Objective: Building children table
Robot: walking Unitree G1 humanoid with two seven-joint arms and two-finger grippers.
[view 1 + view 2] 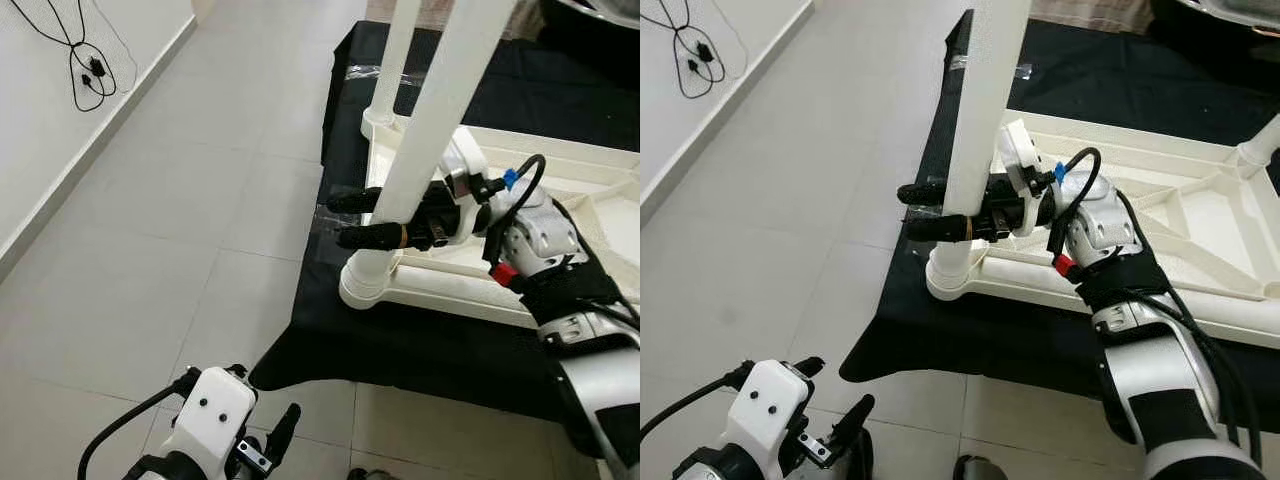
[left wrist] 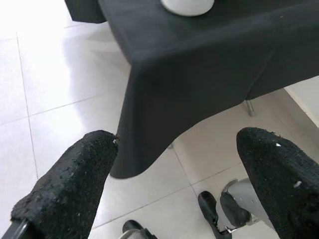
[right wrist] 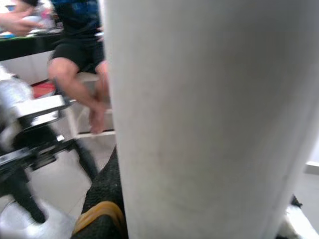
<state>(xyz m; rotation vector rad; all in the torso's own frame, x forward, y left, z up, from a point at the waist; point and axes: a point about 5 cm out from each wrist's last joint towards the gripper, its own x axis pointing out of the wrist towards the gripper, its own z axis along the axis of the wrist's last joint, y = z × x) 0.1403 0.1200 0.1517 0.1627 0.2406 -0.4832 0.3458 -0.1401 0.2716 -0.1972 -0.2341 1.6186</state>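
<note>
My right gripper (image 1: 358, 218) sat at the centre of the head view, its two black fingers (image 1: 372, 236) clamped around the white table leg (image 1: 432, 120), one on either side of it, just above the round socket (image 1: 366, 280) where the leg stood at the near corner of the upturned white tabletop (image 1: 1200, 215). The leg rose from that socket towards the top edge of the frame, leaning slightly to the right, and a second white leg (image 1: 396, 55) stood behind it at the farther corner. In my right wrist view the leg (image 3: 209, 119) took up most of the picture, very close and blurred, with a seated person's bare legs (image 3: 79, 79) in the upper left behind it. The tabletop lay underside up on a black cloth (image 1: 400, 345) that draped over a low surface in the right half of the frame, above the pale tiled floor (image 1: 160, 230). My left gripper (image 1: 283, 432) hung low at the bottom left of the head view, over the floor and well apart from the table; in its wrist view both black fingertips (image 2: 75, 184) stood wide apart with nothing between them. A black cable (image 1: 85, 70) trailed down the white wall in the upper left corner.
</note>
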